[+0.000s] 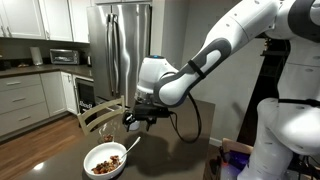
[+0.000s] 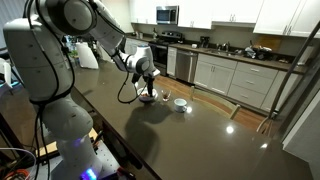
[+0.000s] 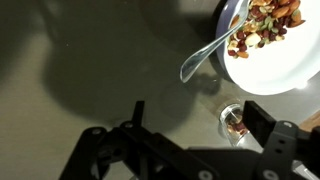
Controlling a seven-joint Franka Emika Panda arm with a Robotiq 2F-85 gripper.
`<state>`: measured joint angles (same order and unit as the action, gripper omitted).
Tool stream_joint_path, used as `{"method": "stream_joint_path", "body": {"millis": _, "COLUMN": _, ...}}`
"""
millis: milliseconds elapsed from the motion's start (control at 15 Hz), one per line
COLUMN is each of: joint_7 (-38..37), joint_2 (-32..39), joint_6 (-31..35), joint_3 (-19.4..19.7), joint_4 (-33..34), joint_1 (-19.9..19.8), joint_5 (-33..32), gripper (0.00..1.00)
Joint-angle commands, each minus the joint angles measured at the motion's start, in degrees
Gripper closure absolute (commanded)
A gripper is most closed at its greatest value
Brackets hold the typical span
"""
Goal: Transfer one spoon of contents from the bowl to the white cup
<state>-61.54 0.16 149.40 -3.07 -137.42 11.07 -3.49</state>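
— One robot arm [image 2: 50, 70], white and bulky, fills the near side in both exterior views. What does it reach over?

— One long dark table [image 2: 200, 140] with a glossy top. Kitchen cabinets [image 2: 230, 75] run behind it, and one steel fridge [image 1: 125, 40] stands further back.

— How many dishes are on the table?

— Three. The largest is one wide white bowl [image 3: 285, 75], round and shallow, sitting under the end of the arm.

— And the hand?

— One gripper [image 3: 200, 125], dark, hanging over the table just above the dishes. In the wrist view its two fingers [image 3: 262, 120] stand wide apart, with bare table and part of a small cup between them. It has hold of nothing.

— Where is the spoon?

— There is one spoon [image 3: 205, 58], slim and pale. It lies across the rim of the bowl. One end rests among the food, and the broad end sticks out over the table. Nothing touches it.

— The second dish?

— One small cup [image 3: 232, 106], just beside the bowl, with a narrow strip of table between them. One finger hides part of it in the wrist view.

— And the food?

— Brown and reddish pieces [image 3: 265, 25], too many to count, heaped on one side of the bowl. A few also lie in the bottom of the cup.
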Motion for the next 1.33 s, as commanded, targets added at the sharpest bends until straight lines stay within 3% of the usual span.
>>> {"method": "stream_joint_path", "body": {"millis": 0, "joint_7": 3.08, "joint_2": 0.64, "joint_6": 1.54, "joint_3": -1.9, "joint_4": 0.24, "joint_1": -1.19, "joint_5": 3.93, "gripper": 0.0}}
{"method": "stream_joint_path", "body": {"millis": 467, "joint_7": 17.3, "joint_2": 0.18, "joint_6": 7.94, "joint_3": -4.35, "joint_4": -3.36, "joint_1": -0.9, "joint_5": 31.08, "gripper": 0.0}}
{"method": "stream_joint_path", "body": {"millis": 667, "joint_7": 19.57, "joint_2": -1.03, "joint_6": 7.83, "joint_3": -4.19, "joint_4": -5.37, "joint_1": -1.18, "joint_5": 35.18, "gripper": 0.0}}
{"method": "stream_joint_path", "body": {"millis": 867, "joint_7": 17.88, "joint_2": -1.99, "joint_6": 6.99, "joint_3": -3.48, "joint_4": -6.94, "joint_1": -1.91, "joint_5": 34.14, "gripper": 0.0}}
{"method": "stream_joint_path", "body": {"millis": 1000, "joint_7": 21.38, "joint_2": -2.38, "joint_6": 7.49, "joint_3": -3.49, "joint_4": -7.45, "joint_1": -2.05, "joint_5": 39.53, "gripper": 0.0}}
{"method": "stream_joint_path", "body": {"millis": 1133, "joint_7": 28.96, "joint_2": -3.15, "joint_6": 6.24, "joint_3": -3.73, "joint_4": -5.71, "joint_1": -1.68, "joint_5": 50.08, "gripper": 0.0}}
{"method": "stream_joint_path", "body": {"millis": 1200, "joint_7": 23.31, "joint_2": -1.02, "joint_6": 6.52, "joint_3": -3.77, "joint_4": -5.76, "joint_1": -1.98, "joint_5": 43.38, "gripper": 0.0}}
{"method": "stream_joint_path", "body": {"millis": 1267, "joint_7": 25.74, "joint_2": -1.46, "joint_6": 6.5, "joint_3": -3.84, "joint_4": -5.52, "joint_1": -1.99, "joint_5": 46.33, "gripper": 0.0}}
